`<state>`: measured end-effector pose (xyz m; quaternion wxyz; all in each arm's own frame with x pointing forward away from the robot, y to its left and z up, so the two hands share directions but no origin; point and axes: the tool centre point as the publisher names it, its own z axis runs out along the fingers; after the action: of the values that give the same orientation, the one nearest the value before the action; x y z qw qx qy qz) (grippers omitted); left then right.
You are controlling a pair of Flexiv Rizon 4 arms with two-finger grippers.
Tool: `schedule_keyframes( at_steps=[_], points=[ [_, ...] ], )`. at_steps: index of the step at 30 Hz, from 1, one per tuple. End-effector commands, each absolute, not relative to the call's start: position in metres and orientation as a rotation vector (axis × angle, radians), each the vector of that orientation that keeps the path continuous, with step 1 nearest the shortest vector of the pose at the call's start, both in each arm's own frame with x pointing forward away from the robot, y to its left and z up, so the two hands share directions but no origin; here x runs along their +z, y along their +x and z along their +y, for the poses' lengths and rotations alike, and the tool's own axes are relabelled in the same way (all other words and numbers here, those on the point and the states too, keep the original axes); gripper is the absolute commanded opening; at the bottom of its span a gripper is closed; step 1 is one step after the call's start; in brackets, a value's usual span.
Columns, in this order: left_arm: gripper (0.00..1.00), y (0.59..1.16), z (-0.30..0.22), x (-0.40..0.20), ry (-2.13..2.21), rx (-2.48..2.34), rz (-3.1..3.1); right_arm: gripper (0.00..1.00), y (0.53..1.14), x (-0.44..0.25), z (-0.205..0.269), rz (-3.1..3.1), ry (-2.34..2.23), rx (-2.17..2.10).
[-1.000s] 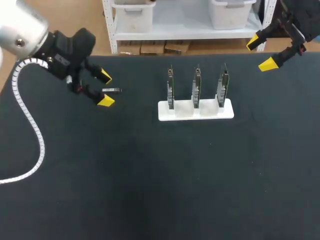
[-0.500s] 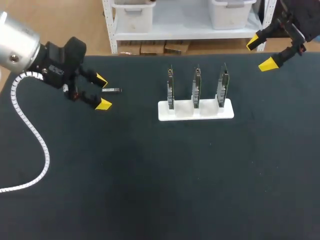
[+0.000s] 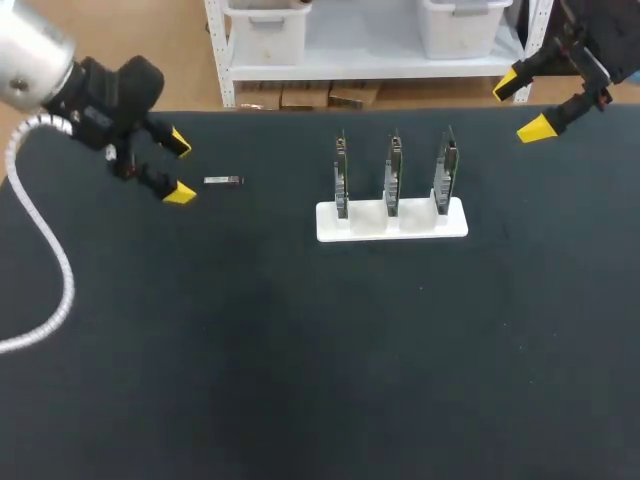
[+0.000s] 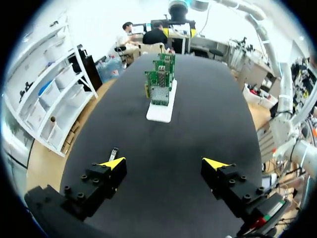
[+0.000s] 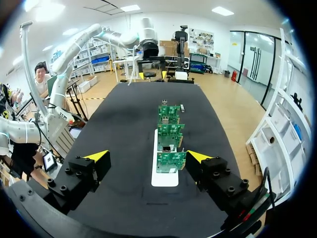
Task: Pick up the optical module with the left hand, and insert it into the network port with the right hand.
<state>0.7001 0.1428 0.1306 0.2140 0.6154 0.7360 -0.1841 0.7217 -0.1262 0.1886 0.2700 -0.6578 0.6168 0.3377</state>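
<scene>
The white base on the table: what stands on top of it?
Three green circuit boards stand upright in a row on the white base. How they are fixed into it is hidden.

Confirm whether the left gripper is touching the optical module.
Apart. The head view shows bare table between the open left gripper and the optical module, which lies just beyond its yellow tips.

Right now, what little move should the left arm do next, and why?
Probably ease the left gripper forward until its open fingers straddle the optical module. The module lies loose on the table just ahead of the yellow tips, nearer one finger, with nothing holding it. The right gripper is open and empty, so it cannot insert anything yet.
</scene>
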Motion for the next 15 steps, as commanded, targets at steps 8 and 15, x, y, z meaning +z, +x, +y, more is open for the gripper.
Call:
schedule_keyframes(
  at_steps=[8,15],
  points=[
    [1.0,0.749,0.107,0.108,2.061,-0.377,2.212,1.0,0.72,0.189,-0.126,1.663,-1.771,0.906],
    [1.0,0.762,0.105,0.097,2.073,-0.259,2.208,1.0,0.72,0.189,-0.126,1.663,-1.771,0.906]
  ],
)
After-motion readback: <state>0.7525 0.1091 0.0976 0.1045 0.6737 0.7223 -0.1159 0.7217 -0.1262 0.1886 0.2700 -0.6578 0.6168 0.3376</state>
